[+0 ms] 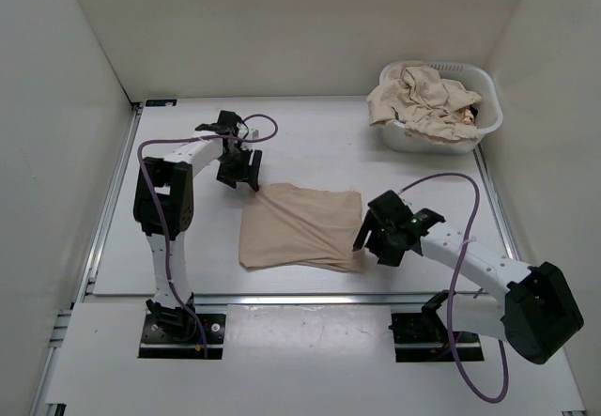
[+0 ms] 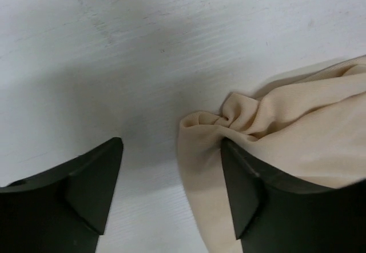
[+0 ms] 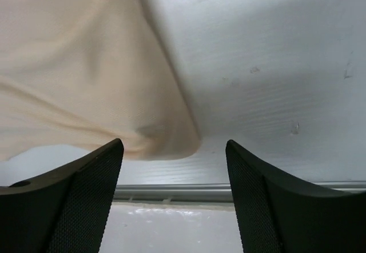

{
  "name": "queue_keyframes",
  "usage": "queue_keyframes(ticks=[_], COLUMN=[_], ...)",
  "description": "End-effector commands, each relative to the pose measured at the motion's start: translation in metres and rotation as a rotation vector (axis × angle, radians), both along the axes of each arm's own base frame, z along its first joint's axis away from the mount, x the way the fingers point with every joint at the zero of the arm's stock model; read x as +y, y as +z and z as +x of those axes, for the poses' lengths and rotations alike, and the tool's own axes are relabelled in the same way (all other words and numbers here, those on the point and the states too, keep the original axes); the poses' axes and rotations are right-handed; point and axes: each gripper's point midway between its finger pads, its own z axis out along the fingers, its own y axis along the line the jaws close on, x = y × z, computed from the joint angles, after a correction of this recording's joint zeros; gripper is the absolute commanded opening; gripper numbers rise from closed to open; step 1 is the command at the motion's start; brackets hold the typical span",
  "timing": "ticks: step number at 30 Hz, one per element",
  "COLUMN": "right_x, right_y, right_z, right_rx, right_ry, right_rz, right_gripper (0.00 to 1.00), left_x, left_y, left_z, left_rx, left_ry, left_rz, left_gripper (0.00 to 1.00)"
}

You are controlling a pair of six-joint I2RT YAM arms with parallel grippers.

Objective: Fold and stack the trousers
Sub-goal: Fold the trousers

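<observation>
The beige trousers (image 1: 300, 228) lie folded into a flat rectangle in the middle of the table. My left gripper (image 1: 239, 174) hovers at the fold's far left corner and is open. In the left wrist view, that puckered corner of the trousers (image 2: 297, 127) reaches into the gap of the left gripper (image 2: 171, 144), next to the right-hand finger (image 2: 251, 196), and nothing is clamped. My right gripper (image 1: 366, 238) sits at the near right corner, also open. In the right wrist view, the trousers' rounded corner (image 3: 74, 64) lies just beyond the right gripper (image 3: 172, 144).
A white slotted basket (image 1: 492, 115) stands at the back right, heaped with more crumpled beige cloth (image 1: 423, 101). A metal rail (image 3: 171, 191) runs along the table's near edge, just in front of the right gripper. White walls enclose the table on three sides.
</observation>
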Motion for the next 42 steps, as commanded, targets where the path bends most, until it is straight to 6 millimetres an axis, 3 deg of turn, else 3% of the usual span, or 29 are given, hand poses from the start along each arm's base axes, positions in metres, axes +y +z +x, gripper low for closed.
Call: queue_keyframes(ticks=[1,2,4,5,6,7,8,9,10,12,13,14,15,16,18,21,28,36,42], right_x=[-0.011,-0.014,-0.018,-0.025,-0.034,-0.039,-0.046,-0.056,-0.062,-0.071,-0.074,-0.081,-0.084,-0.087,-0.092,-0.098,-0.104,-0.108,-0.110], right_y=[0.042,0.051,0.083,0.094,0.105,0.123,0.130,0.134,0.147,0.149,0.157,0.160,0.163,0.170,0.176,0.185,0.167,0.168,0.166], right_z=[0.019,0.024,0.033,0.038,0.043,0.042,0.045,0.047,0.045,0.045,0.039,0.039,0.038,0.035,0.030,0.020,-0.004,-0.007,-0.012], right_rx=[-0.095,-0.110,-0.153,-0.173,-0.181,-0.169,-0.162,-0.144,-0.143,-0.106,-0.094,-0.086,-0.087,-0.092,-0.108,-0.137,-0.115,-0.123,-0.115], right_ry=[0.043,0.049,0.036,0.018,-0.007,-0.024,-0.032,-0.039,-0.040,-0.044,-0.042,-0.059,-0.074,-0.077,-0.118,-0.153,-0.175,-0.188,-0.186], right_rz=[-0.075,-0.087,-0.101,-0.128,-0.142,-0.151,-0.177,-0.200,-0.208,-0.239,-0.245,-0.269,-0.280,-0.287,-0.288,-0.270,-0.248,-0.249,-0.254], right_gripper=[0.79,0.79,0.99,0.99,0.99,0.99,0.99,0.99,0.99,0.99,0.99,0.99,0.99,0.99,0.99,0.99,0.99,0.99,0.99], left_x=[-0.002,-0.002,0.004,0.013,0.026,0.034,0.044,0.068,0.082,0.119,0.129,0.141,0.167,0.173,0.203,0.229,0.232,0.225,0.218], left_y=[0.058,0.065,0.102,0.112,0.138,0.150,0.161,0.180,0.175,0.178,0.158,0.152,0.157,0.139,0.143,0.136,0.170,0.169,0.167], left_z=[0.016,0.013,0.016,0.012,0.010,0.008,0.005,-0.003,-0.015,-0.042,-0.064,-0.078,-0.093,-0.114,-0.140,-0.171,-0.209,-0.236,-0.241], left_rx=[-0.121,-0.127,-0.204,-0.212,-0.274,-0.301,-0.327,-0.370,-0.352,-0.331,-0.262,-0.235,-0.249,-0.193,-0.215,-0.213,-0.409,-0.403,-0.391], left_ry=[0.000,0.000,0.015,0.033,0.062,0.082,0.105,0.163,0.191,0.275,0.290,0.321,0.407,0.437,0.566,0.683,0.771,0.782,0.770], left_rz=[-0.032,-0.033,-0.040,-0.030,-0.012,0.005,0.031,0.092,0.133,0.220,0.238,0.247,0.254,0.230,0.217,0.281,0.299,0.321,0.300], left_gripper=[0.82,0.85,0.91,1.00,1.00,1.00,1.00,1.00,1.00,1.00,1.00,1.00,1.00,1.00,1.00,1.00,1.00,1.00,1.00])
